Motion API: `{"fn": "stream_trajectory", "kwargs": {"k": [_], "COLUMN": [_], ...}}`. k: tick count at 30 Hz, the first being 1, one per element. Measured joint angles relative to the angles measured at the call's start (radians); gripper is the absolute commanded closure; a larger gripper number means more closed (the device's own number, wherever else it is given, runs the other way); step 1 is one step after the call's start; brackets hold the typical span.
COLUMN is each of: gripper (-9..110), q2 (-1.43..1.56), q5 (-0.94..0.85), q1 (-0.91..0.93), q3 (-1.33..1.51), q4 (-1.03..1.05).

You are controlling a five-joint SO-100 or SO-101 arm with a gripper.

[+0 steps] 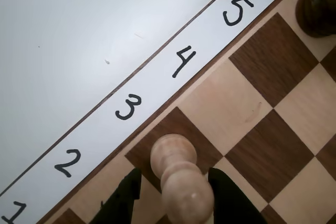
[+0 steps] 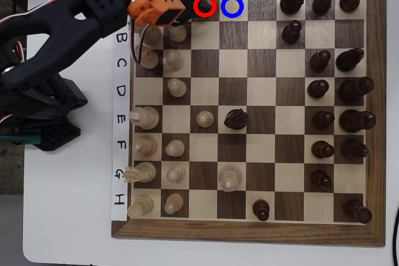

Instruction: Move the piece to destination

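One pale pawn (image 1: 181, 179) stands between the two black fingers of the gripper (image 1: 176, 195) in the wrist view, on a dark square beside the handwritten 3 (image 1: 129, 107) on the white label strip (image 1: 157, 85) (whether the fingers actually press its sides I cannot tell). Overhead, the orange-and-black arm (image 2: 93, 10) covers that spot, at the red circle (image 2: 203, 5). Just right of it, the blue-ringed light square (image 2: 232, 6) lies bare. Dark pieces crowd the board's (image 2: 249, 232) right side.
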Motion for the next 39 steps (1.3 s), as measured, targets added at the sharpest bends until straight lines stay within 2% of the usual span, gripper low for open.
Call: {"fn": "stream_trajectory", "kwargs": {"k": [39], "gripper": [90], "q2": [0.000], "q5": [-0.005], "q1": [0.014], "q3": [-0.034], "q4": [0.000]}}
